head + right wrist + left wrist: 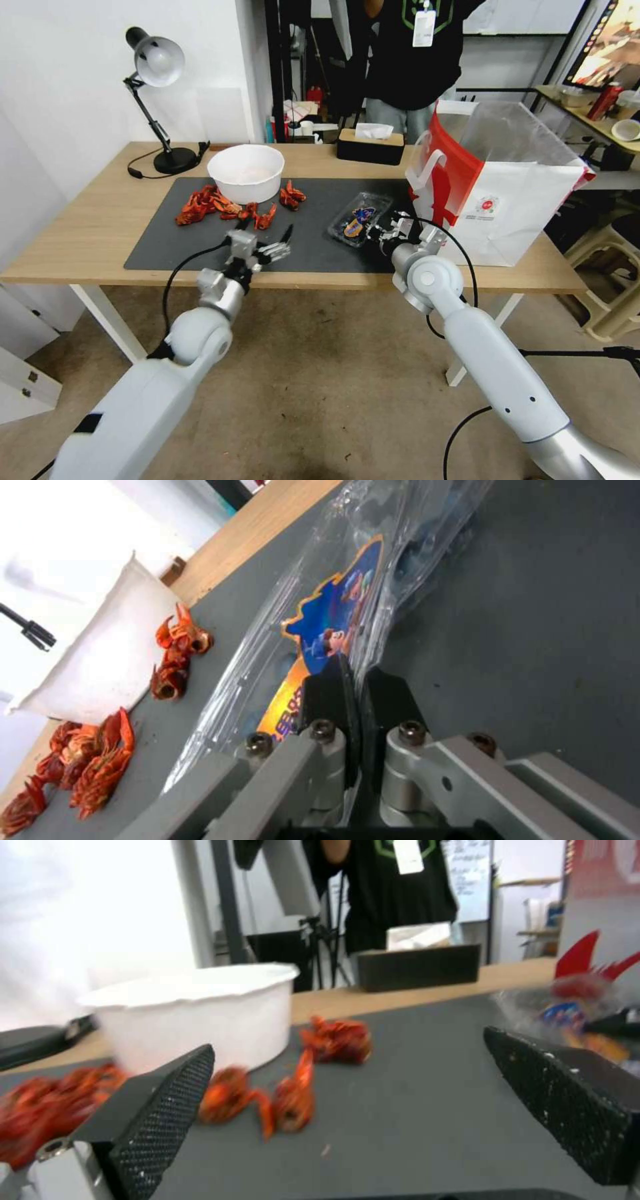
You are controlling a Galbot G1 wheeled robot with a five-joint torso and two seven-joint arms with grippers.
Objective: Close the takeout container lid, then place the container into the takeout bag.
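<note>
The takeout container (pixel 361 219) lies flat on the dark grey mat (pixel 200 240) just right of centre in the head view, lid (pixel 333 610) down over the base, its blue and orange label facing up. Its long axis runs diagonally, from the lower left near the mat's front toward the upper right and the takeout bag (pixel 507 193). The right gripper (pixel 387 233) sits at the container's near right edge; in the right wrist view its jaws are pressed nearly together on the clear plastic rim at the label end. The takeout bag stands upright and open at the right end of the wooden table (pixel 87 233), red side panel toward the container, just beside the mat. The left gripper (pixel 263 248) hovers low over the mat, left of the container and apart from it, jaws spread wide and holding nothing. Red crayfish (pixel 207 203) lie scattered around a round white bowl (pixel 245 172) in the upper left of the mat. A black desk lamp (pixel 157 100) stands at the table's far left, a tissue box (pixel 371 143) at the far edge.
</note>
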